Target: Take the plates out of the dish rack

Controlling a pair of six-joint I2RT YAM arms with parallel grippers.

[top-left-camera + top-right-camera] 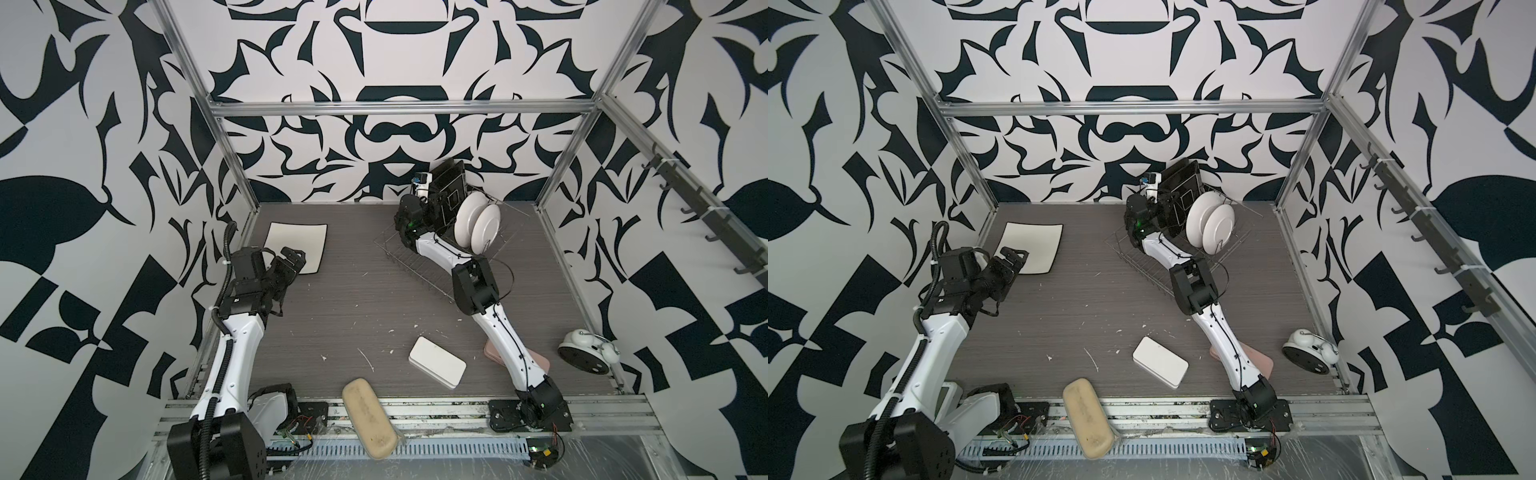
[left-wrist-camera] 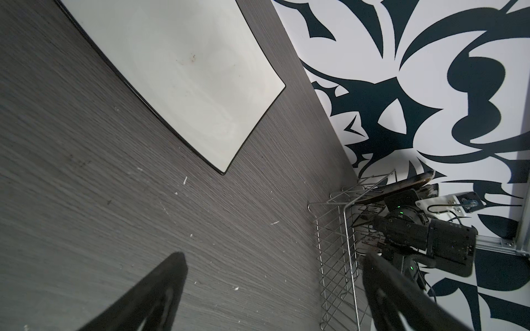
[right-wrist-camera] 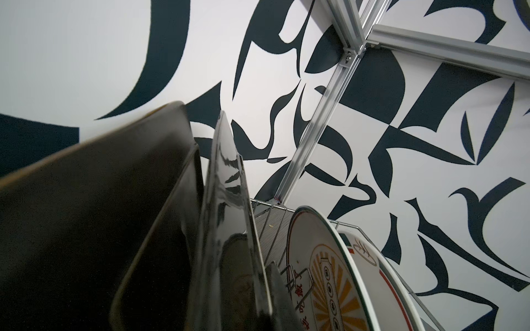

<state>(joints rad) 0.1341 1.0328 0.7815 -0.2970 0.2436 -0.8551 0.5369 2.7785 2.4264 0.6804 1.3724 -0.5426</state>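
Observation:
The silver wire dish rack (image 1: pixel 390 244) (image 1: pixel 1121 246) stands at the back right. Two black square plates (image 1: pixel 451 186) (image 1: pixel 1183 183) lean upright in it, with two round white printed plates (image 1: pixel 478 222) (image 1: pixel 1210 222) (image 3: pixel 329 272) beside them. My right gripper (image 1: pixel 432 200) (image 1: pixel 1163 200) (image 3: pixel 249 303) is shut on the edge of the glossy black plate (image 3: pixel 226 186), the one nearer the round plates. A white square plate (image 1: pixel 297 245) (image 1: pixel 1032 245) (image 2: pixel 177 74) lies flat at the back left. My left gripper (image 1: pixel 297 258) (image 1: pixel 1015 255) (image 2: pixel 274 258) hovers open and empty over that plate's near corner.
A white rounded box (image 1: pixel 437 361), a beige case (image 1: pixel 370 417) on the front rail, a pink item (image 1: pixel 540 362) under the right arm and a tipped alarm clock (image 1: pixel 586 351) sit near the front. The rack stands close to the back wall.

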